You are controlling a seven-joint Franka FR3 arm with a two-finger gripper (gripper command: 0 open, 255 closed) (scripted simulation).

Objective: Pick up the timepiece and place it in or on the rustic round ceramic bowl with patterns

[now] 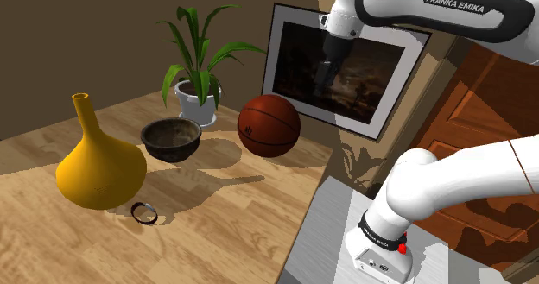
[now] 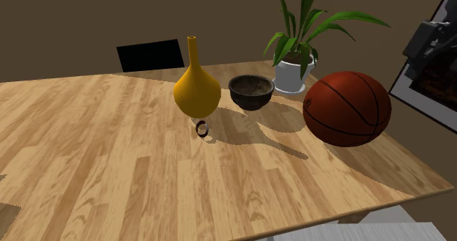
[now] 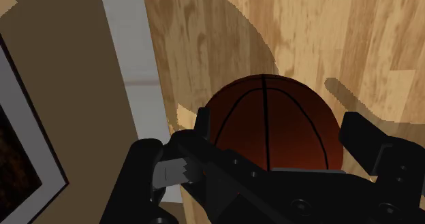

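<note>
- Timepiece: small dark wristwatch (image 1: pixel 144 211), band closed in a loop, on the bench (image 1: pixel 216 235). It sat far below the claw (image 1: pixel 326 70) and well apart from it, past the basketball (image 1: pixel 269 125).
- The watch lay just beside the base of the yellow vase (image 1: pixel 99 170), in its shadow. The vase's fat belly prob. crowds an approach from that side, so top-down looked easier.
- Bowl (image 1: pixel 171 150): dark, round, rough mottled inside, upright w/ mouth up, so a drop-in from above should work. It stood nearer the claw than the watch did, beside the vase.
- Claw: fingers (image 3: pixel 202 120) stood wide apart, holding nothing, hovering high over the ball. The ball showed between them but untouched.
- Ball: red-brown sphere w/ black seams, under the claw. Prob. rolls if bumped.
- Further out: a leafy plant (image 1: pixel 200 66) in a white pot beyond the bowl, and a grey-framed dark picture (image 1: pixel 363 79) right behind the claw, leaning on the wall.
- Bench: pale wood planks, clear grain, flat.
</note>
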